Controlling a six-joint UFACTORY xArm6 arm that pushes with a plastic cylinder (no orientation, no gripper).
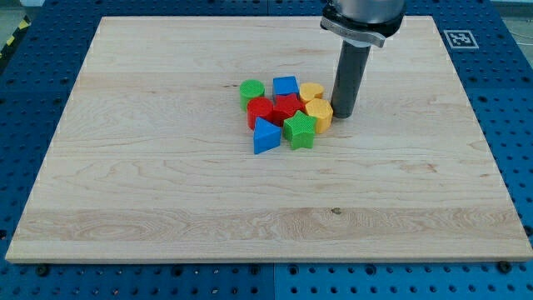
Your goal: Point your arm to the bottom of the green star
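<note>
The green star (299, 131) lies at the lower right of a tight cluster of blocks near the middle of the wooden board (166, 183). My tip (342, 114) rests on the board just right of the cluster, beside the yellow hexagon (319, 112), up and to the right of the green star. Touching the star are a blue triangle (265, 136) on its left and a red star (286, 106) above it.
The cluster also holds a green cylinder (251, 91), a red block (259, 110), a blue cube (285, 86) and a yellow heart (311, 92). A fiducial tag (457, 37) sits off the board's top right corner on the blue table.
</note>
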